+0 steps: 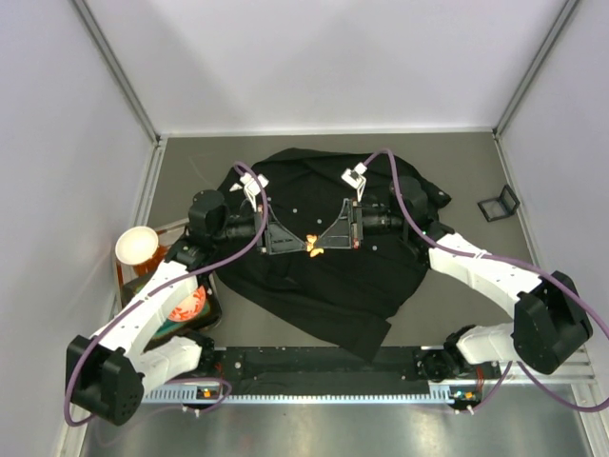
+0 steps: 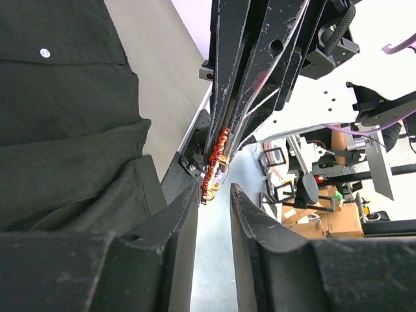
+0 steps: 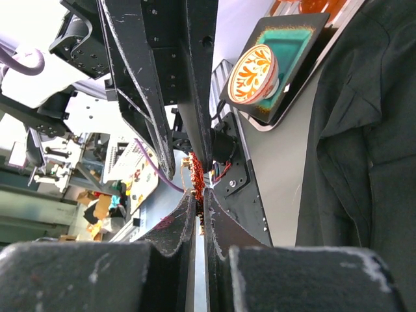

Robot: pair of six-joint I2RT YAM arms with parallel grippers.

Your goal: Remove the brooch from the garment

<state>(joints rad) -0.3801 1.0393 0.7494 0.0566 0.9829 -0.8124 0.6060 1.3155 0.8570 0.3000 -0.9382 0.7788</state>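
Fingertips of both arms meet tip to tip over the middle of the garment (image 1: pixel 324 295), which lies spread across the table (image 1: pixel 457 162), nearer its far edge than its near one. The right gripper (image 3: pixel 199 195) is pinched shut on the brooch (image 2: pixel 216 159); the left wrist view shows the red-orange pin wedged edge-on in the seam between those closed fingers, with a small gold part hanging at its lower end. The left gripper (image 2: pixel 214 190) has its jaws standing apart with nothing between them, and the pin sits just beyond its tips, in line with the gap. No cloth shows around the pin in either wrist view, so it looks lifted clear of the shirt, though the overhead view cannot confirm that.

The risk lies in the tiny size of the thing against two bulky pincers. If the left jaws close off-line they would nudge the pin rather than clamp it, and a thin edge-on hold could give way — the pin would then drop into the dark folds below, hard to find again. A release by the right side before the left has a firm bite would do the same. The hanging gold part could also work loose, or catch a wrinkle of fabric.
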